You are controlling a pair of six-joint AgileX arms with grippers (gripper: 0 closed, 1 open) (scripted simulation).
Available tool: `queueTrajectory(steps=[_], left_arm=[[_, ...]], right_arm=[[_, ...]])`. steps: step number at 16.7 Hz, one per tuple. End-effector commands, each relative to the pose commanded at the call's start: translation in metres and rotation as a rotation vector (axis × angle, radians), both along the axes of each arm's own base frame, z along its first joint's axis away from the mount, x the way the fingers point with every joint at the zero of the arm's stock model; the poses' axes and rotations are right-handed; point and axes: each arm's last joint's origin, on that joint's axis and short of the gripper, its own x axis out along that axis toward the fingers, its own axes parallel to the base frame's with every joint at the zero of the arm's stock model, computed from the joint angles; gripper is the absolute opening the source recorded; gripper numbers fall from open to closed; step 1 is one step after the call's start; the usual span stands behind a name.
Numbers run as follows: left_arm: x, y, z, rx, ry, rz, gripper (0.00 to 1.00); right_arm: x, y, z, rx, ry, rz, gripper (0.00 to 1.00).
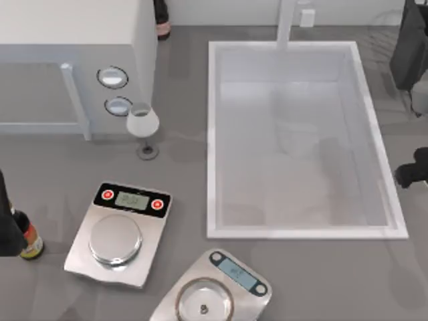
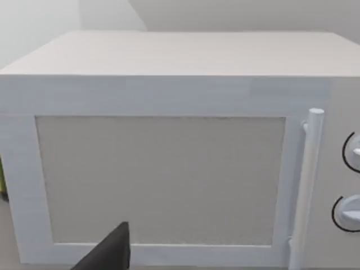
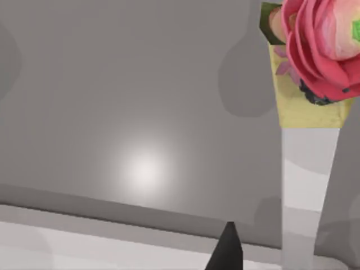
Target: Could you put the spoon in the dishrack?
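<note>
The spoon (image 3: 310, 169) appears in the right wrist view. Its thin cream-white handle is in the air above the grey tabletop (image 1: 314, 274), and its round red-pink end with a yellow patch is at the far end of the handle. A dark tip of the right gripper (image 3: 228, 251) shows close to the handle but apart from it. Whether that gripper is released or clenched cannot be told.

From above, the right arm (image 1: 412, 174) reaches in at the right edge of the tabletop, just beside the right rim of the big white sink basin (image 1: 212, 140). Faint grey curved wires in the far right corner are probably the dishrack (image 1: 382, 33), though they are barely traceable.

The left arm (image 1: 7, 227) sits at the left edge beside a dark bottle (image 1: 28, 239). A dark part of the left gripper (image 2: 112, 251) faces the door of the white microwave (image 1: 73, 40), and its state cannot be told either. A wine glass (image 1: 142, 124) stands just right of the microwave's dials. Two kitchen scales (image 1: 120, 234) lie on the near side, the second scale (image 1: 214, 291) at the near edge.
</note>
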Motion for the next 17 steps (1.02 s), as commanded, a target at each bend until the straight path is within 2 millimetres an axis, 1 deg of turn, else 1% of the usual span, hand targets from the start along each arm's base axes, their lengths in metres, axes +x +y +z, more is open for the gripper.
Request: queueTrajectory(steps=[6, 9, 11, 13, 15, 17], left_arm=[[0.0, 0.0, 0.0, 0.0, 0.0, 0.0, 1.0], [0.0, 0.0, 0.0, 0.0, 0.0, 0.0, 1.0], [0.0, 0.0, 0.0, 0.0, 0.0, 0.0, 1.0], [0.0, 0.0, 0.0, 0.0, 0.0, 0.0, 1.0], [0.0, 0.0, 0.0, 0.0, 0.0, 0.0, 1.0], [0.0, 0.0, 0.0, 0.0, 0.0, 0.0, 1.0]], right_arm=[[0.001, -0.001, 0.0, 0.012, -0.01, -0.005, 0.0], [0.01, -0.016, 0.006, 0.098, -0.104, -0.06, 0.0], [0.018, -0.034, 0.012, 0.18, -0.212, -0.118, 0.0], [0.027, -0.057, 0.018, 0.261, -0.354, -0.178, 0.0], [0.034, -0.085, 0.027, 0.326, -0.529, -0.23, 0.0], [0.036, -0.115, 0.037, 0.361, -0.73, -0.263, 0.0]])
